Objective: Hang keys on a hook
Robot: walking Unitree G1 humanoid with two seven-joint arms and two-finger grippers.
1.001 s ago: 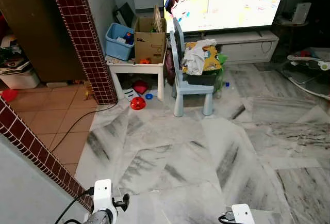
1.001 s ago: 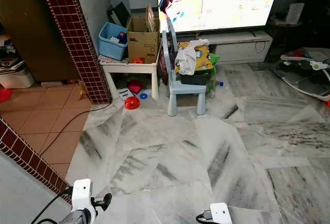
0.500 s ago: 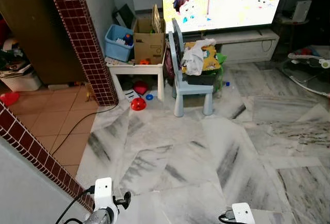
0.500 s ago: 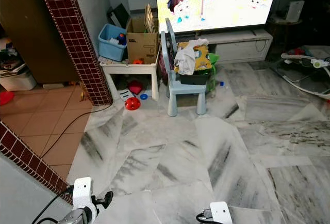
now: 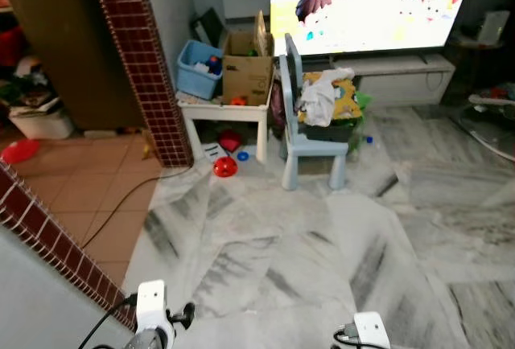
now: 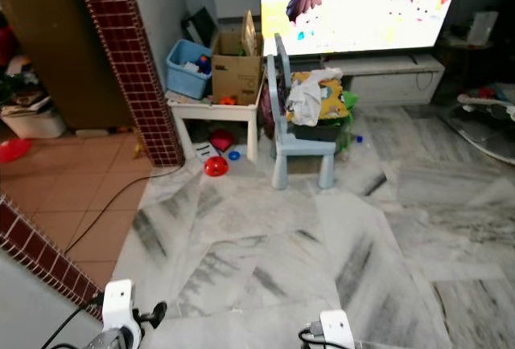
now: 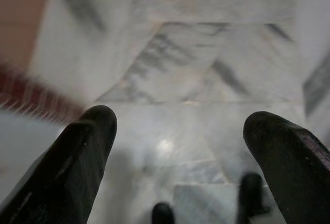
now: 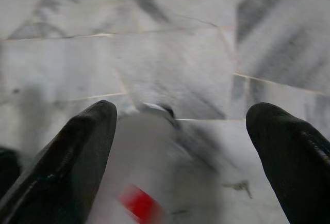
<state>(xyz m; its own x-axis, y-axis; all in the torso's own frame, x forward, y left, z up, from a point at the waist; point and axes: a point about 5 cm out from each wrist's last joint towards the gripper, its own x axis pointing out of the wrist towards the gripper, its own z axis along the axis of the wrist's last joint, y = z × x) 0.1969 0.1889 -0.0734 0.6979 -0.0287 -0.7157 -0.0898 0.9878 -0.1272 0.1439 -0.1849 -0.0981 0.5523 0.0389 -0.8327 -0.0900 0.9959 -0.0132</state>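
Observation:
Both arms hang low over the grey-veined marble floor (image 5: 306,244); their white wrists show at the bottom edge, left (image 5: 151,305) and right (image 5: 366,329). My left gripper (image 7: 180,126) is open, its black fingers (image 7: 82,152) wide apart with only floor between them. My right gripper (image 8: 180,115) is open too. Beyond it a blurred white shape with a red patch (image 8: 139,198) lies in the gap. A small dark key-like thing (image 8: 240,185) lies on the floor near the right finger; I cannot tell what it is.
A red-tiled pillar (image 5: 141,59) stands at the left, with a low tiled wall (image 5: 48,236) nearer me. Ahead are a small white table (image 5: 225,109) carrying a blue bin and a box, a pale blue child's chair (image 5: 310,136), a TV (image 5: 370,3), and a floor cable (image 5: 121,212).
The whole scene has slid to the right and slightly down in the eye views, so the camera has moved. Both arms still hang low as before.

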